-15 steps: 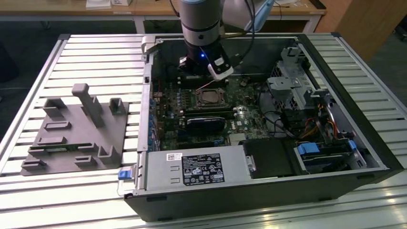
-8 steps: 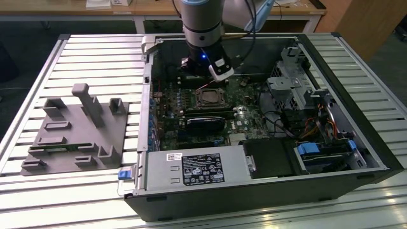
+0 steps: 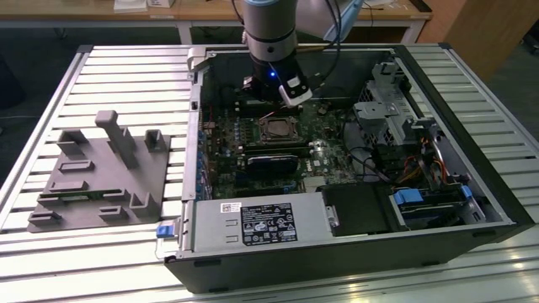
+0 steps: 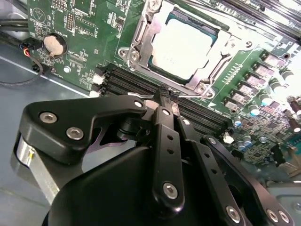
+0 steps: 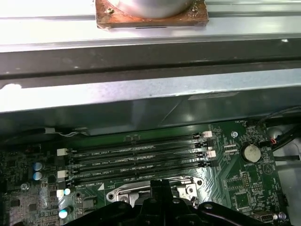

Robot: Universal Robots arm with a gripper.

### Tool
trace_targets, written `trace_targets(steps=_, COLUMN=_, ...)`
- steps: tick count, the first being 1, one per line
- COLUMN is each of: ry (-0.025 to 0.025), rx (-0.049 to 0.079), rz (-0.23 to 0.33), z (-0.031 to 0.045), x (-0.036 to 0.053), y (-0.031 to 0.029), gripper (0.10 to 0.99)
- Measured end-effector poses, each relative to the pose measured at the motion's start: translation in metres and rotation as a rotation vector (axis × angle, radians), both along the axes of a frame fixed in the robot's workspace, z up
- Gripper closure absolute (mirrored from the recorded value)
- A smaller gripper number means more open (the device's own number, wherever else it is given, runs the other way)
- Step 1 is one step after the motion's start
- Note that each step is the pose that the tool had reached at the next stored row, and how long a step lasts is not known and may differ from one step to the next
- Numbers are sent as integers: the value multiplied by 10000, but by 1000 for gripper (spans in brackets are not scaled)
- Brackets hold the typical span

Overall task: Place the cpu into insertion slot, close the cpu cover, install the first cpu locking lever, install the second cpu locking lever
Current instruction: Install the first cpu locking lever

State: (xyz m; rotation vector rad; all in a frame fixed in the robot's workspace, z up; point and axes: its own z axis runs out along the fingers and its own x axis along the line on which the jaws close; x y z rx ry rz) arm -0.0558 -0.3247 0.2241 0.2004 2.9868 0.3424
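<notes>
A silver slatted table [image 3: 50,82] holds a grey block with pegs [image 3: 101,170] on the exterior view's left. To its right is an open computer case [image 3: 505,208] with a green board [image 3: 226,129] inside. The cpu [image 4: 186,47], a square with no long side, lies flat and face up in the insertion slot [image 3: 279,129], with the cpu cover [image 4: 143,35] down around it. The gripper [image 4: 165,94], fingers pressed together, is just beside the slot's rim, and the first wrist view shows long black slots [image 5: 136,155] and a round battery [image 5: 250,152].
</notes>
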Motion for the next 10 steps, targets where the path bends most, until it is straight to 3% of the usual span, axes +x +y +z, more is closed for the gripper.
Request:
trace_targets(steps=3, ry=0, rx=-69, rz=-22, z=-4, x=3, y=13, gripper=980)
trace_targets(steps=8, ry=0, rx=-77, rz=-22, z=-4, x=3, y=14, gripper=980)
trace_targets(steps=9, ry=-34, rx=-79, rz=-24, z=-7, x=2, y=14, gripper=980)
trace_targets(steps=10, ry=-120, rx=-78, rz=-24, z=-13, x=0, y=14, gripper=980)
